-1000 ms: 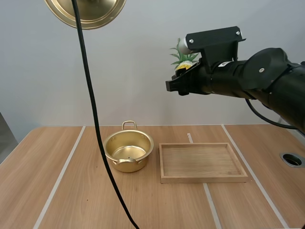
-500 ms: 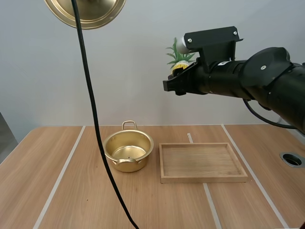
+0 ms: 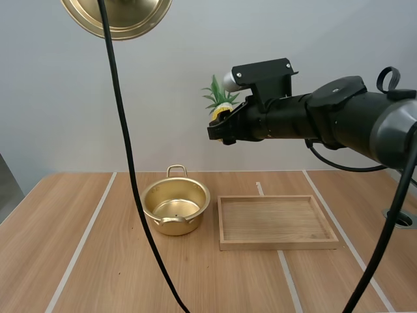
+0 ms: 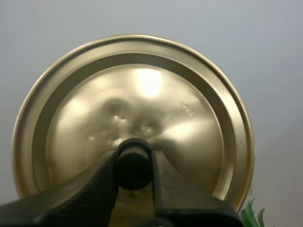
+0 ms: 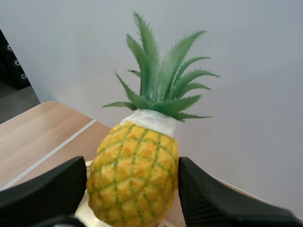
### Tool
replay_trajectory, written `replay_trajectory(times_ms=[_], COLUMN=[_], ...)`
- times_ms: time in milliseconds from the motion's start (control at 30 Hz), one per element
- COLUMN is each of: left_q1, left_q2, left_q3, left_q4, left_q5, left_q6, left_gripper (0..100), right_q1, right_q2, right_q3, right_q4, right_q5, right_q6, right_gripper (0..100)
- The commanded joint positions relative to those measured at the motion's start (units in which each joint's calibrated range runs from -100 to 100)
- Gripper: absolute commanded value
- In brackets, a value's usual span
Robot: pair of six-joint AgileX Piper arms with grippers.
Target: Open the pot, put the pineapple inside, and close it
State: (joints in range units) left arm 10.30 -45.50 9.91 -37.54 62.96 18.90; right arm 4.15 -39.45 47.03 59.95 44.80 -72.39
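Note:
A golden pot [image 3: 176, 207] stands open on the wooden table, left of the tray. Its golden lid [image 3: 117, 16] hangs high above the table's left part; in the left wrist view my left gripper [image 4: 134, 163] is shut on the black knob [image 4: 134, 161] of the lid [image 4: 189, 118]. My right gripper [image 3: 221, 125] is high in the air, above and to the right of the pot, shut on a small yellow pineapple [image 3: 219, 104] with green leaves. In the right wrist view the fingers [image 5: 213, 198] press the pineapple [image 5: 135, 170] from both sides.
An empty wooden tray [image 3: 277, 222] lies right of the pot. A round hole [image 3: 399, 218] sits in the table near the right edge. Pale strips run along the tabletop.
My right arm has carried the pineapple to the left and slightly down, closer to the space above the pot. The lid and pot stay where they were.

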Motion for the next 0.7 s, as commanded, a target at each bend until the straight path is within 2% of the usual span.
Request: replay_trajectory(times_ms=[0, 300, 500, 667], left_q1=[0.07, 0.07, 0.07, 0.07], left_q2=[-0.38, -0.38, -0.38, -0.38], left_q3=[-0.46, -0.46, -0.46, -0.46], left_q4=[-0.82, -0.82, -0.82, -0.82], left_q5=[-1.32, -1.32, -1.32, -1.32], left_q6=[-0.49, -0.49, -0.49, -0.49], left_gripper=[0, 0, 0, 0], right_q1=[0.68, 7.4, 9.33, 9.56], right_q2=[1.64, 7.25, 11.7, 15.82], right_q3=[-0.66, -0.66, -0.66, -0.66], right_q4=[3.19, 3.18, 3.18, 3.39], right_q5=[0.87, -3.25, -3.78, -3.85], right_q6=[-3.52, -6.3, -7.29, -8.39], right_gripper=[0, 0, 0, 0])
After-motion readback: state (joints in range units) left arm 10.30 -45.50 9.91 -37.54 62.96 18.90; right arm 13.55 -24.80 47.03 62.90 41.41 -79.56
